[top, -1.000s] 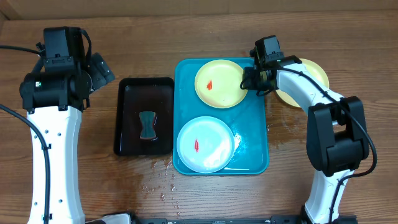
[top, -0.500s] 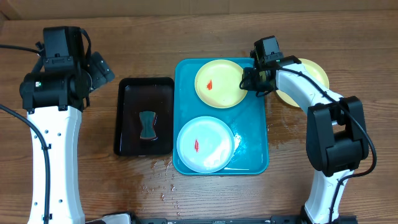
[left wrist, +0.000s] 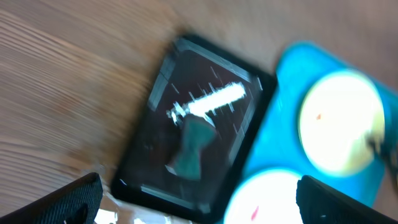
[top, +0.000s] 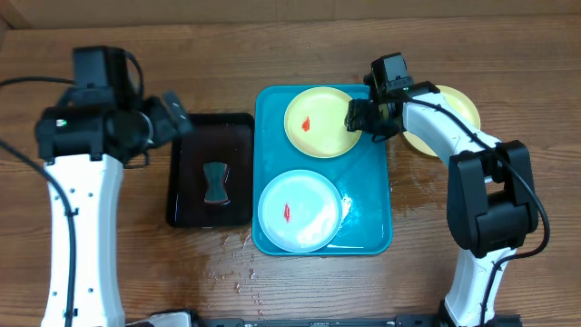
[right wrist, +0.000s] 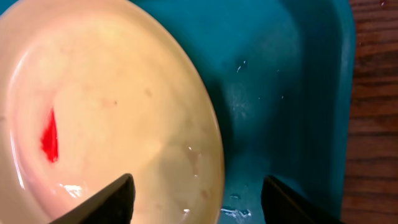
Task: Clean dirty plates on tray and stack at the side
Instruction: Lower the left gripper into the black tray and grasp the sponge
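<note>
Low down, right pincer (top: 358,115) spread astride yellow plate (top: 313,125) rim

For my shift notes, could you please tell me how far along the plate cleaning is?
Done: one pale side plate sits on the table right of the tray, no smear showing. In hand: the open right end effector straddles the rim of the tray's yellow-green plate. Left: that plate and the white plate both show red smears; neither is stacked.

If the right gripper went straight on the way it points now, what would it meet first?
The right gripper would likely meet the rim of the smeared yellow plate, framed between its open jaws, then the teal tray beneath.
</note>
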Available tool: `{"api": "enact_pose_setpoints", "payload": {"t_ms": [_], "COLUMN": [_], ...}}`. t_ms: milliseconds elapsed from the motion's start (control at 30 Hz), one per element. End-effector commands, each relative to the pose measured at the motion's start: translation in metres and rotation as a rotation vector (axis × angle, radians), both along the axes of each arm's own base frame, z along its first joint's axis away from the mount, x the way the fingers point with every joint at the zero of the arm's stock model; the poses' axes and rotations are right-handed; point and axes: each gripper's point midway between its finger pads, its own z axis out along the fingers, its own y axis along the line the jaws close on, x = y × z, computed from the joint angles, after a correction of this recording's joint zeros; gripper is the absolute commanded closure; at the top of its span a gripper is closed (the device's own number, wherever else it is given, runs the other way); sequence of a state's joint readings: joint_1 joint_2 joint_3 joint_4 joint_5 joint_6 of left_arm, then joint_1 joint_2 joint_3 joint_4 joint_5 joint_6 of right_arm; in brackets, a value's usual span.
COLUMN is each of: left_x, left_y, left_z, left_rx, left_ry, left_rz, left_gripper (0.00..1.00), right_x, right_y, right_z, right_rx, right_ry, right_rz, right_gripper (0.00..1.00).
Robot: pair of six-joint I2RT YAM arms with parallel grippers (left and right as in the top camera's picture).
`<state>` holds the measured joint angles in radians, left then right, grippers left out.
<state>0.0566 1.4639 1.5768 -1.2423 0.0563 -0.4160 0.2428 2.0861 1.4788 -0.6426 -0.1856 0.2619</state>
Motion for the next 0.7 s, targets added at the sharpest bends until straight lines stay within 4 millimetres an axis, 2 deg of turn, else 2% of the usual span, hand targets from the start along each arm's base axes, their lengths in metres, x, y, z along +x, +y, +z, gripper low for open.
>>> {"api": "enact_pose_setpoints", "payload": {"t_ms": [0,67,100,133,433,467,500,533,567,667], "left_x": [-0.016,-0.024,-0.027,-0.029,-0.032,-0.032,-0.032,-0.032,-0.032,-0.029], "left_y": [-0.043,-0.050,-0.052,-0.053,-0.052,-0.052,-0.052,-0.052,-0.052,-0.051], "left_z": [-0.047,-0.070,-0.080,-0.088,-0.138,-0.143,-0.149,-0.152,-0.157,-0.165], "left_rx": [-0.111,-0.107,-0.107,-0.109,-0.098,-0.093,-0.090,-0.089,-0.089,-0.082], "left_ry": [0.145,0.208,0.234,0.254,0.394,0.407,0.423,0.434,0.448,0.460], "left_rz": [-0.176,-0.200,-0.206,-0.210,-0.235,-0.259,-0.282,-0.289,-0.295,-0.292], "left_gripper": [0.00,0.00,0.00,0.00,0.03,0.16,0.34,0.44,0.52,0.51], "right_x": [-0.002,-0.002,-0.003,-0.002,-0.002,-0.002,-0.002,-0.002,-0.002,-0.001], "right_y": [0.007,0.007,0.007,0.007,0.008,0.008,0.007,0.007,0.008,0.008], "right_z": [-0.001,-0.001,-0.001,-0.001,-0.001,-0.001,-0.001,-0.001,-0.001,0.000], "right_rx": [0.031,0.030,0.030,0.030,0.031,0.031,0.030,0.030,0.031,0.032], "right_ry": [0.005,0.009,0.010,0.008,0.007,0.007,0.007,0.007,0.007,0.005], "right_rz": [0.016,0.016,0.016,0.016,0.017,0.017,0.017,0.017,0.016,0.012], "right_gripper": [0.27,0.15,0.02,0.00,0.00,0.00,0.00,0.00,0.10,0.39]}}
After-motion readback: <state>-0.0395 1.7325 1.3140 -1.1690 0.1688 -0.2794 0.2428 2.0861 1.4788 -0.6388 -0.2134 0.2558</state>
